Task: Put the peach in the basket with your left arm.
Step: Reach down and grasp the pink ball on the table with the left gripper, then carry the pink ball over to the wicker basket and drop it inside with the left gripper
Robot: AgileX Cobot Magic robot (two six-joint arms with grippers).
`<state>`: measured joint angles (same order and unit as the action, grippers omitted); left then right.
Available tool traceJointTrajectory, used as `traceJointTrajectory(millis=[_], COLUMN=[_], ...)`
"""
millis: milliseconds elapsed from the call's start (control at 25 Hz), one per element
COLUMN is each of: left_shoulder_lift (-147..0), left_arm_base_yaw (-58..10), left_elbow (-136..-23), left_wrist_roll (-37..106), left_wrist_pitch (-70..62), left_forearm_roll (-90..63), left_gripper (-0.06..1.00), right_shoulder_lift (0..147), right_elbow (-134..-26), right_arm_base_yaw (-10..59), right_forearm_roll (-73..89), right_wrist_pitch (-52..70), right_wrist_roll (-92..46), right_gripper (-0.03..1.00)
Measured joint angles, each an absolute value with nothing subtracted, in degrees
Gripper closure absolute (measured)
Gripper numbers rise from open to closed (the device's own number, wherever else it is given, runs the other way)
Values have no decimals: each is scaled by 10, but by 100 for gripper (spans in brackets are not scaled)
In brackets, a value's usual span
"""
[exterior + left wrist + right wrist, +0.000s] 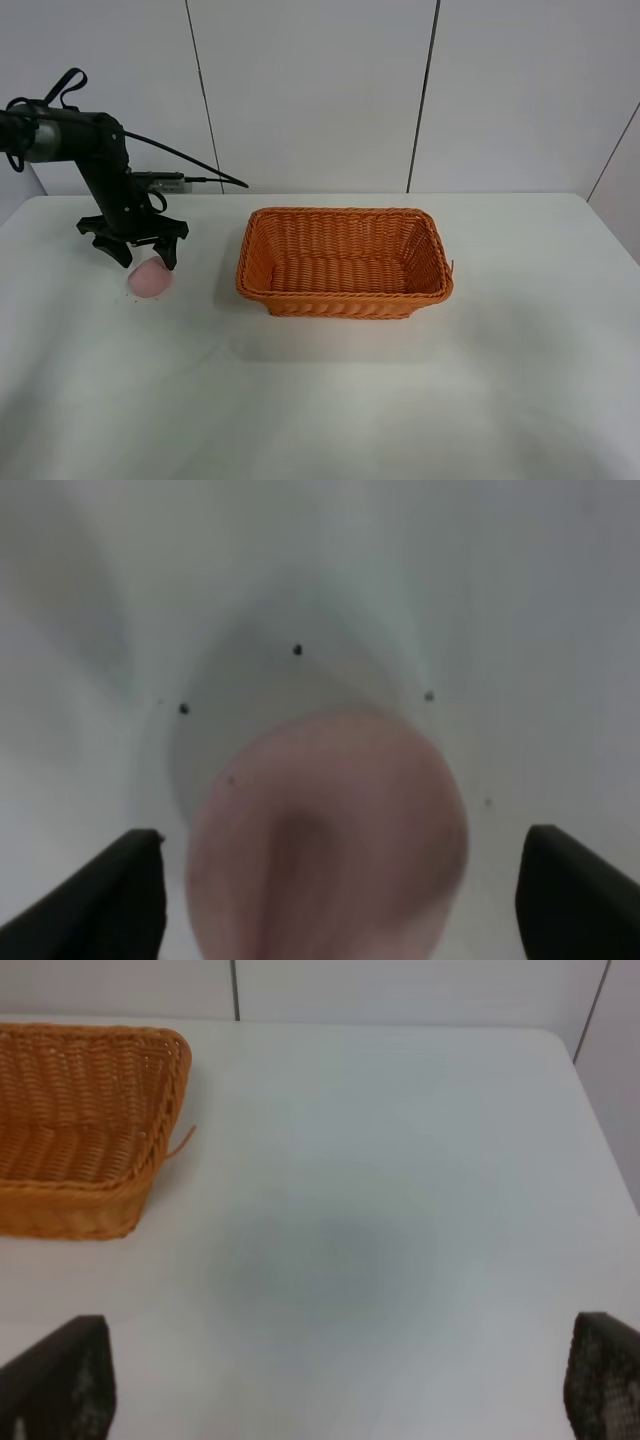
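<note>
table (520,400): spreading white under the basket, carrying everything else too
basket (345,296): sitting upright mid-table, opening facing up, holding nothing visible
left arm (97,150): reaching down well off the basket's left end, cable trailing back behind it
left claw (143,260): hanging spread wide just over the peach, fingers straddling it, apparently not touching, gripping nothing yet
right claw (330,1385): hovering off the basket's right end, fingers gaping wide apart, carrying nothing
peach (150,279): resting on the table off the basket's left end, well apart from it, outside the rim; filling the space between the dark fingertips in the left wrist view, blurred
handling: looking light and matte, so probably gripping fine without slipping; being rounded, likely rolling if nudged from one side; possibly bruising or denting under a hard squeeze
hold: judging best to be closing evenly around the widest middle, fingers dropping lower first, squeezing gently, then lifting over the basket's near rim
</note>
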<state>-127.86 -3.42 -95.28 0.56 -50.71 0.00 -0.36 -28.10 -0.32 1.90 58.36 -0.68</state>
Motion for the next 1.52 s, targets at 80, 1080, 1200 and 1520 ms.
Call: traceJointTrajectory(millis=[80,1080,1200,1520], left_shoulder_lift=[-1289,-1131,-1097,-1128], left_arm_base_yaw=[-34,-34,-35,-137], left_elbow=[-953,-940,-942,-1054], left_wrist_roll=[7,-16,-16,-16], left_wrist_pitch=[-503,-557,-577,-669], left_forearm_roll=[6,22,-3,-13], left_gripper=[20,89,89,89], right_shoulder_lift=[-4,-4,-4,-4], right_elbow=[-281,-281,-281,-281], right_arm_base_yaw=[-3,-3,-3,-3], right_forearm_roll=[19,19,19,19], right_wrist_pitch=[584,584,584,584], right_wrist_roll=[-7,-7,-7,-7], right_gripper=[27,27,27,27])
